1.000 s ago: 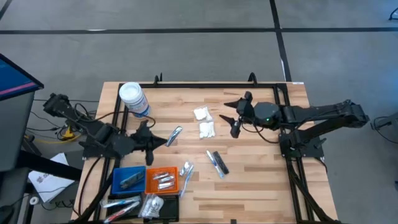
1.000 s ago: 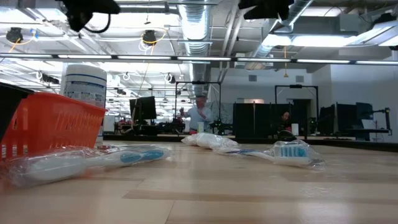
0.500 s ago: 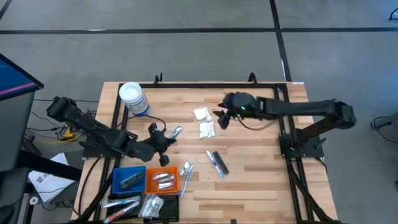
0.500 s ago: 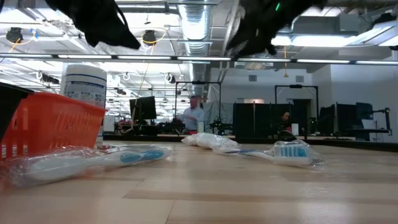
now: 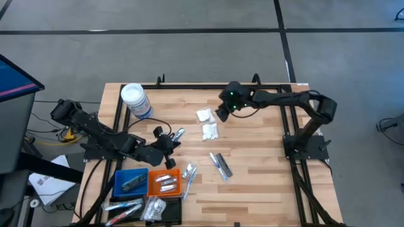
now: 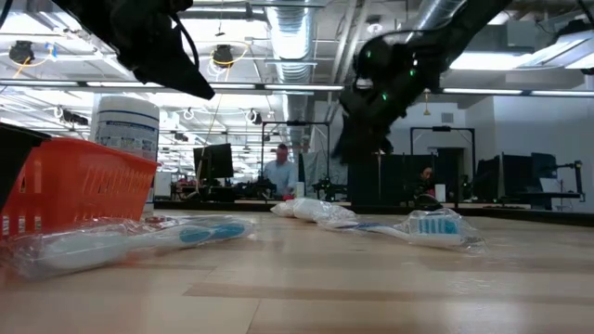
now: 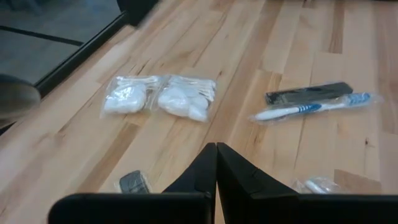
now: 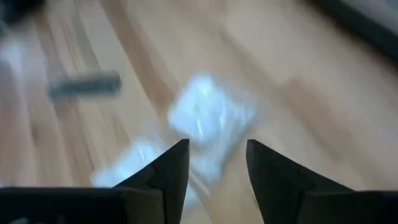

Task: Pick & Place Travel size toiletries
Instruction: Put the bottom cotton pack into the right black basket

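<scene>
Right gripper hangs above two white packets in clear wrap, mid-table toward the far edge; its fingers are spread, nothing between them. The packets lie one behind the other, in a strip running front to back. Left gripper pressed together, empty, near the orange tray at the near-left corner.

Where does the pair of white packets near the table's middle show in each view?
High view: white packets just left of the right gripper.
Low view: pale heap mid-table, under that gripper.
Left wrist view: side by side, beyond the shut jaws.
Right wrist view: blurred, ahead of the open jaws.
Shared landmark: the wrapped toothbrush.
</scene>
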